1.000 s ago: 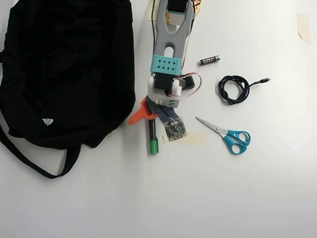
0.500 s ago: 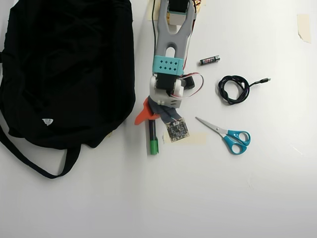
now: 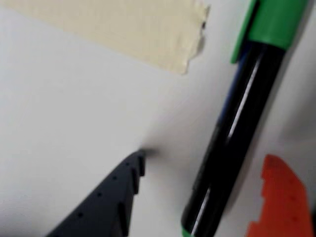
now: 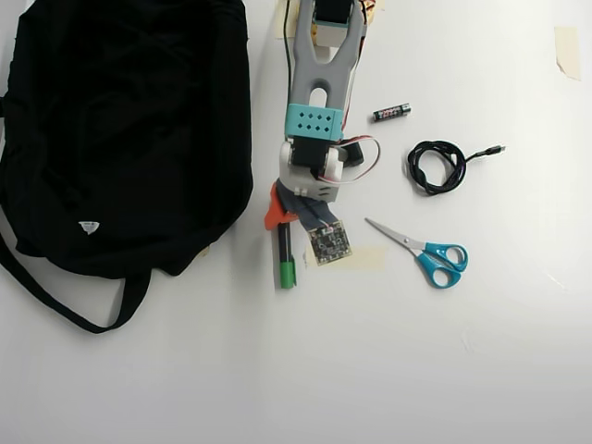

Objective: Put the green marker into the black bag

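Observation:
The green marker (image 3: 237,128) has a black barrel and a bright green cap, and lies on the white table. In the wrist view it runs between my dark grey finger (image 3: 111,197) on the left and my orange finger (image 3: 284,197) on the right. My gripper (image 3: 206,158) is open and straddles the barrel, with gaps on both sides. In the overhead view the marker (image 4: 286,259) lies just right of the black bag (image 4: 120,129), cap toward the bottom, and my gripper (image 4: 285,220) is low over its upper end. The bag lies flat at the left.
Blue-handled scissors (image 4: 427,252), a coiled black cable (image 4: 437,166) and a small black battery (image 4: 391,112) lie to the right of the arm. Beige tape (image 3: 123,29) is stuck to the table near the marker. A bag strap (image 4: 55,301) trails at the lower left.

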Available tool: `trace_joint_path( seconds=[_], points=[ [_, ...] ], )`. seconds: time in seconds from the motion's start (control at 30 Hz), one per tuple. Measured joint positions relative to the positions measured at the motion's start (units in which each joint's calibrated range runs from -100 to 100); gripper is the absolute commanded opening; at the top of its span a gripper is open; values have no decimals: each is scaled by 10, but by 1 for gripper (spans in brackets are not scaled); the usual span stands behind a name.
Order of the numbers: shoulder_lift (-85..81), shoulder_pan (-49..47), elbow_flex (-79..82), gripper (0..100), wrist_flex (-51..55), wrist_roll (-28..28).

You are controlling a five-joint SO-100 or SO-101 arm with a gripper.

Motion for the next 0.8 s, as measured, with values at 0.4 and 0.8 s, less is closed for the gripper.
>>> trace_joint_path(
  seconds=[0.4, 0.8],
  points=[
    [0, 0, 0, 25, 0, -2],
    [0, 0, 0, 24, 0, -6]
  ],
)
